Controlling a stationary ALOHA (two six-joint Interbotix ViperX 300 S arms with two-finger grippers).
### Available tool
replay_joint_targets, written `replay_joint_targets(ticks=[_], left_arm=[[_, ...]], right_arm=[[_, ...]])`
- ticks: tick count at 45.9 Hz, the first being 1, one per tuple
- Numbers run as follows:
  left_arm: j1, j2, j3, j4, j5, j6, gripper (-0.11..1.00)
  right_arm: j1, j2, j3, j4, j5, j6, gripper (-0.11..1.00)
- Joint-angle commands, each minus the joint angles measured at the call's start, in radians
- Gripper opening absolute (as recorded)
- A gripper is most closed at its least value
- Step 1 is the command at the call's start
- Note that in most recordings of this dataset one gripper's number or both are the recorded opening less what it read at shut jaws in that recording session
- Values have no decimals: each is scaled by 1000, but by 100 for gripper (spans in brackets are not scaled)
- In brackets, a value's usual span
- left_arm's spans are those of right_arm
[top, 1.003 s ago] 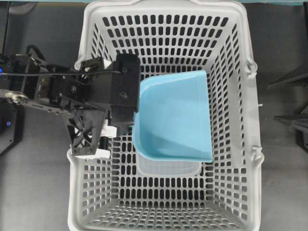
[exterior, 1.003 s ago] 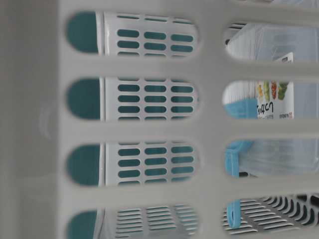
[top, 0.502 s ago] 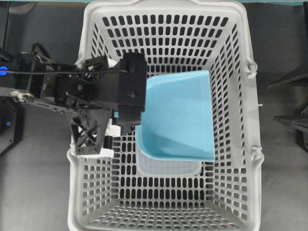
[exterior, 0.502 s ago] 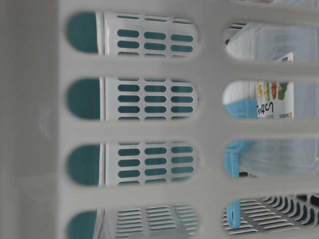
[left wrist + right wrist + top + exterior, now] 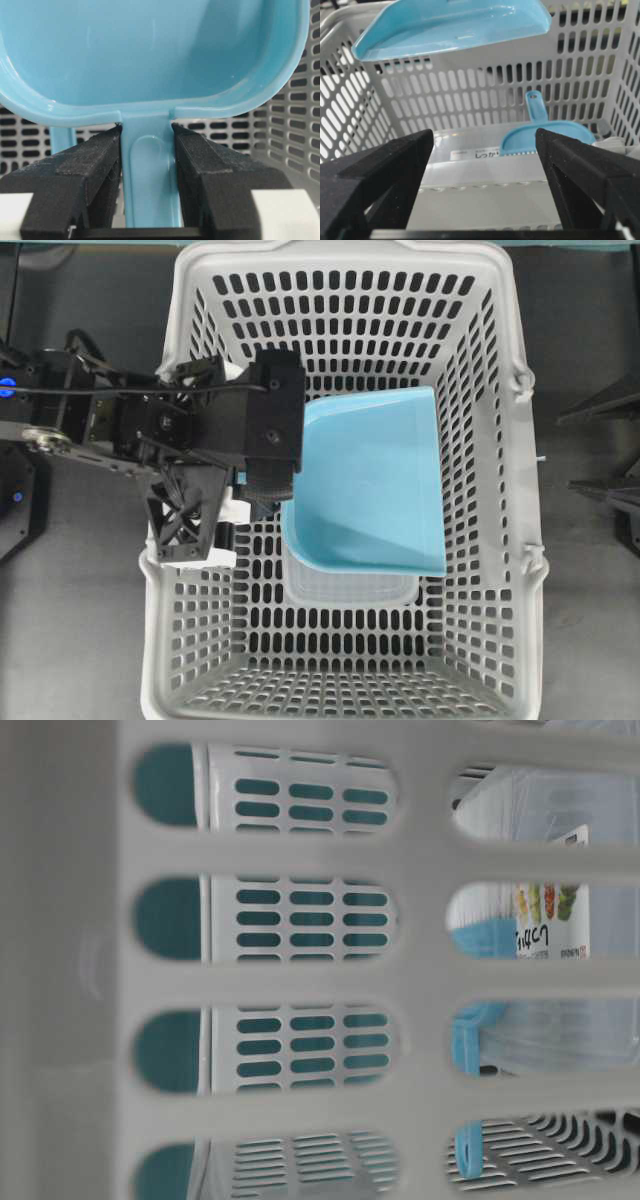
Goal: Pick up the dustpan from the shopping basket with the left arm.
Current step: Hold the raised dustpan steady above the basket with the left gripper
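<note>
The light blue dustpan (image 5: 370,480) hangs in the air inside the light grey shopping basket (image 5: 500,540), well above its floor. My left gripper (image 5: 272,440) reaches in over the basket's left wall and is shut on the dustpan's handle. In the left wrist view both black pads (image 5: 95,160) press the handle (image 5: 147,175) just below the scoop (image 5: 150,50). The right wrist view shows the dustpan (image 5: 450,25) from its open front. My right gripper (image 5: 482,165) is open and empty, outside the basket's wall.
A clear plastic container (image 5: 350,588) lies on the basket floor under the dustpan. A blue hand brush (image 5: 545,132) rests on it. The table-level view is filled by the basket wall (image 5: 300,980); the container's label (image 5: 545,920) shows through a slot.
My left gripper and the dustpan shifted slightly to the right between one second and half a second ago. Nothing has moved since then.
</note>
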Motion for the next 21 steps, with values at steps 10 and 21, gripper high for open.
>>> replay_joint_targets(ticks=[10, 21], left_arm=[[0, -12, -8, 5, -8, 0, 30], [-5, -21, 61, 5, -14, -3, 30]], right_arm=[[3, -32, 8, 3, -2, 5, 79], [6, -97, 29, 6, 48, 15, 79]])
